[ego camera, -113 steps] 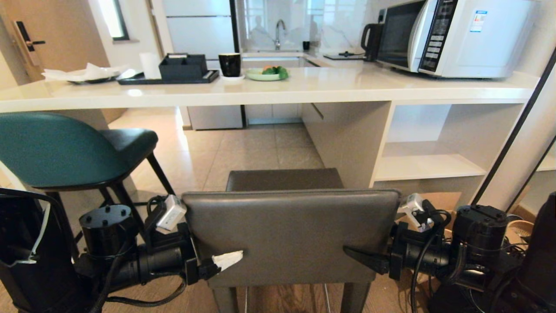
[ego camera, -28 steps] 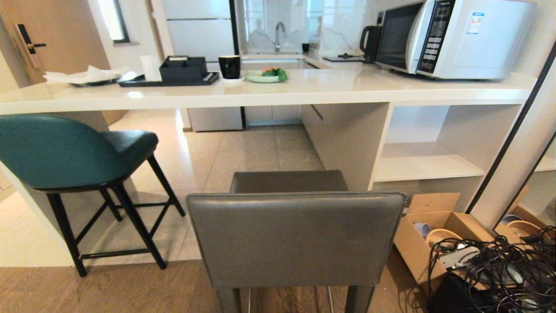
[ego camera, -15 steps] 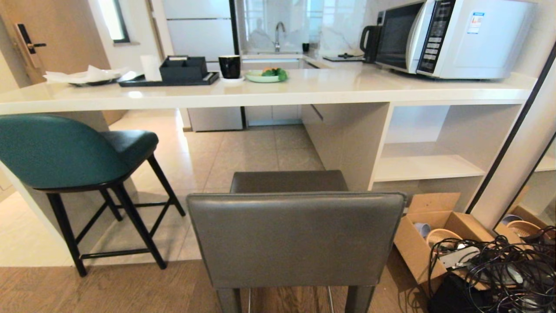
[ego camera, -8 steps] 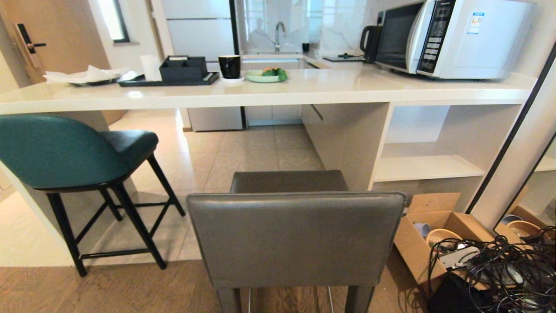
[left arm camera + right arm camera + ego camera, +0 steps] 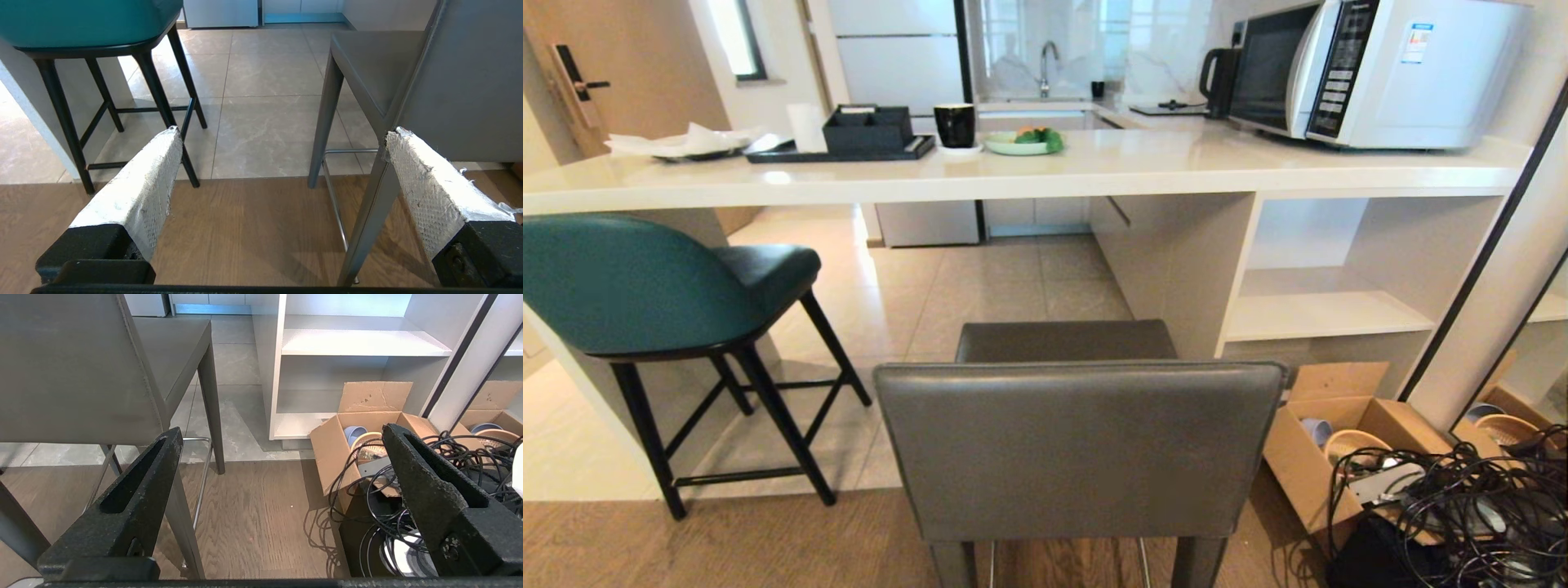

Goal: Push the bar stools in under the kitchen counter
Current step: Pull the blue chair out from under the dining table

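The dark grey square-backed bar stool [image 5: 1078, 449] stands at centre in the head view, its back toward me, in front of the kitchen counter [image 5: 1094, 167]. The teal bar stool [image 5: 629, 282] stands at the left, turned at an angle. Neither arm shows in the head view. My left gripper [image 5: 284, 131] hangs open and empty low over the wood floor, between the teal stool [image 5: 81, 20] and the grey stool [image 5: 449, 81]. On the grey stool's [image 5: 73, 367] other side, my right gripper [image 5: 282, 428] is also open and empty.
An open cardboard box [image 5: 1327, 445] and a tangle of black cables [image 5: 1454, 506] lie on the floor at the right, below the counter's white shelves [image 5: 1323, 314]. A microwave [image 5: 1372, 69], a black tray [image 5: 841, 147], a cup and a plate sit on the counter.
In the oldest frame both grippers flanked the grey stool's back; they have since dropped out of the head view. Over the last second nothing visibly moves.
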Controlling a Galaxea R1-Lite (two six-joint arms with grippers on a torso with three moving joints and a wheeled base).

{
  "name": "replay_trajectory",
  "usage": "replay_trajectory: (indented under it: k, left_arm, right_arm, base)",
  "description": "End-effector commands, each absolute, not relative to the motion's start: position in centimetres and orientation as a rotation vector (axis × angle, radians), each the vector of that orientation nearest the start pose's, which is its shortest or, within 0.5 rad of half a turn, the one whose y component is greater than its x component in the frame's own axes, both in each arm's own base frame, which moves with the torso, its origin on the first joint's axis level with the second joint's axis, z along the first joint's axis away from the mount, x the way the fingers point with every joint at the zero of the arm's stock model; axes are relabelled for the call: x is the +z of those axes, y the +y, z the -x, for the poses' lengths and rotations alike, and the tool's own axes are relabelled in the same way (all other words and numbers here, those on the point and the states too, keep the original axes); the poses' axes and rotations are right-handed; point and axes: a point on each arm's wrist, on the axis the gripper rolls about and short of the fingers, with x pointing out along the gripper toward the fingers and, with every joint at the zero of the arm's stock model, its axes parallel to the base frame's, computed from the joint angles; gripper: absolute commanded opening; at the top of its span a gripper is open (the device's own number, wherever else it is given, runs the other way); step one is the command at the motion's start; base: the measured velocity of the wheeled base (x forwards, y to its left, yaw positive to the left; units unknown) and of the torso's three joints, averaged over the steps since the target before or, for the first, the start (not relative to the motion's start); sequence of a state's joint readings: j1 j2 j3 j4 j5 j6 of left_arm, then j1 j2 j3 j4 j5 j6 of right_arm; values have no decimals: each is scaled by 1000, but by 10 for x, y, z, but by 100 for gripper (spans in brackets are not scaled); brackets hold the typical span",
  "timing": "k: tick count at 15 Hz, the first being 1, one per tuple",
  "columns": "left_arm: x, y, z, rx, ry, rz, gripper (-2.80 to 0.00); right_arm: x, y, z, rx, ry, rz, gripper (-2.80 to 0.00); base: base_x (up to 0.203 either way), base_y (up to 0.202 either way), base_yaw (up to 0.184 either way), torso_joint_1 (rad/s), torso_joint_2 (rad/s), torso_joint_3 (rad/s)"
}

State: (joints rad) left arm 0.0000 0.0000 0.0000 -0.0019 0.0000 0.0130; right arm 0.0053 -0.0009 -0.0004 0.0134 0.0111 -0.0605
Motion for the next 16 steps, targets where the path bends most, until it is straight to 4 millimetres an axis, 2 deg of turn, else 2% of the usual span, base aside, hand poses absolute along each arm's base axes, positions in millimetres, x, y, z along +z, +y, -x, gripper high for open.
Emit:
replay_trajectory:
  k: [1, 2, 3, 16]
  left_arm:
    - [76, 0, 23, 0, -2, -11, 0]
    - [76, 0, 23, 0, 0, -11, 0]
    - [76, 0, 23, 2, 0, -13, -280]
    - [76, 0, 23, 0, -2, -5, -280]
  right_arm:
    - [74, 0, 23, 14, 15, 43, 0]
    - [74, 0, 23, 13, 15, 41, 0]
    - [74, 0, 23, 13, 15, 41, -280]
    - [74, 0, 23, 10, 12, 0, -280]
  base:
    - [0, 0, 0, 0, 0, 0]
    - [0, 0, 0, 0, 0, 0]
    - [0, 0, 0, 0, 0, 0]
    - [0, 0, 0, 0, 0, 0]
